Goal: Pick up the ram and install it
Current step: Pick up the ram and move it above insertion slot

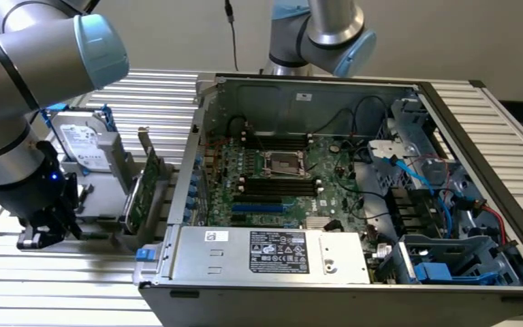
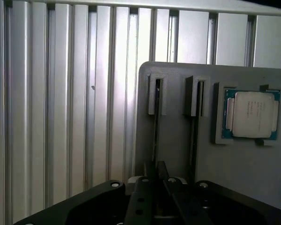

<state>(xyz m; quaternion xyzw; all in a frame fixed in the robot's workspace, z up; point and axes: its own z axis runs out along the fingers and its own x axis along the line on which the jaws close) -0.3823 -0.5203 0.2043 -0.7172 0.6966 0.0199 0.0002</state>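
On the slatted bench, beside the one open computer case, sits one grey holder with two narrow slots. The ram stands on edge in one slot and a second thin board in the other. One processor chip lies in a recess beside them. The gripper hangs low over the ram's middle; whether it clamps the ram I cannot tell. One hard drive stands upright near the arm.
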